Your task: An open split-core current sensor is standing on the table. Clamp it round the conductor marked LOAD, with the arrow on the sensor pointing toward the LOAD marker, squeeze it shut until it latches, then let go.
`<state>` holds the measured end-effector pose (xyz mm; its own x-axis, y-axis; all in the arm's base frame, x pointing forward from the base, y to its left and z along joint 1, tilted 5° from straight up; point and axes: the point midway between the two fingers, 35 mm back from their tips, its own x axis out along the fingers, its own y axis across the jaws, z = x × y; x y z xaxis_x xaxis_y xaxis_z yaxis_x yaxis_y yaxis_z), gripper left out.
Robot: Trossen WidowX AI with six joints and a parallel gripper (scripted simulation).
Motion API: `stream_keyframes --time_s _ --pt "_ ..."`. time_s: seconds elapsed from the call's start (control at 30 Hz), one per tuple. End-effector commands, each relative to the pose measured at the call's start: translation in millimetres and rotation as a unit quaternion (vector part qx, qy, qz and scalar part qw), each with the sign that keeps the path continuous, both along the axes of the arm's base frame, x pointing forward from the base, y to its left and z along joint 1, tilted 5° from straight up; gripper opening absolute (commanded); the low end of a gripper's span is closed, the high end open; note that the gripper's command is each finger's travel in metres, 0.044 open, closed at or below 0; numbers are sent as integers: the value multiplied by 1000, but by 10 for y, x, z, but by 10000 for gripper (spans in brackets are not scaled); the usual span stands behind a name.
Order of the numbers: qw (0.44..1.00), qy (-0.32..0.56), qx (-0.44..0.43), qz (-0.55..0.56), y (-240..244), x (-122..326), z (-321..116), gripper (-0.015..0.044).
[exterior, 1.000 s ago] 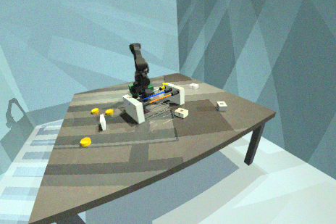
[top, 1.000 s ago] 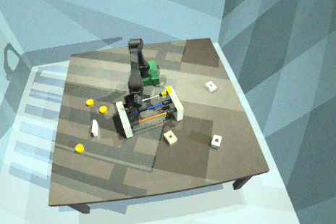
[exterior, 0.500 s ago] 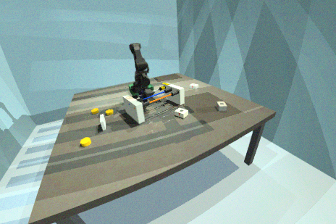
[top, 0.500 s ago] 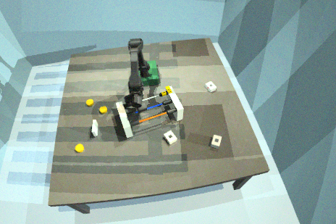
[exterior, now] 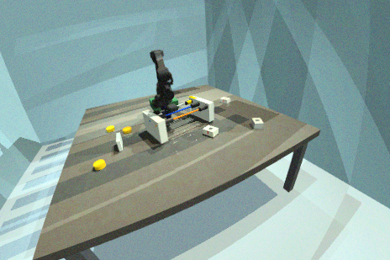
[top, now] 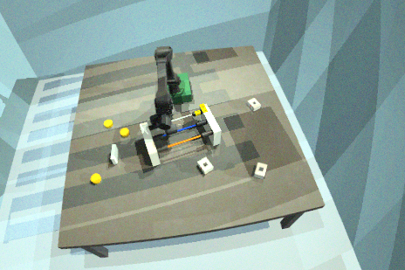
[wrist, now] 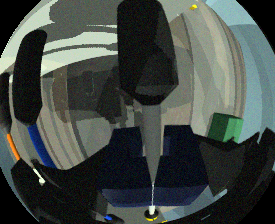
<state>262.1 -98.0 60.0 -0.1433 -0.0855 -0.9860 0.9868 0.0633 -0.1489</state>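
The jaws are gripping the dark-blue sensor, standing wide; the brown bench is standing amid pale blue walls.

The robot's arm is dark charcoal to black, its long link running between bulkier joints. Farthest above the claw sits a blocky elbow; nearer it, a chunky, rounded wrist. The claw's fingers are black, with angular, jagged outlines.
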Motion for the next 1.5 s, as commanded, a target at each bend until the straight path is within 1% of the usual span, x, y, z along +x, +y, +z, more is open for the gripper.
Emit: stream_keyframes --time_s 0.0,0.9,1.03,1.33,1.47 --pt "1000 2 0 0 1 -9 4 0" --pt "1000 2 0 0 1 -9 4 0" --pt "1000 -17 2 1 1 -2 20 0" --pt "994 -105 7 7 7 -9 126 0" --pt "994 -111 7 8 8 -10 134 0"
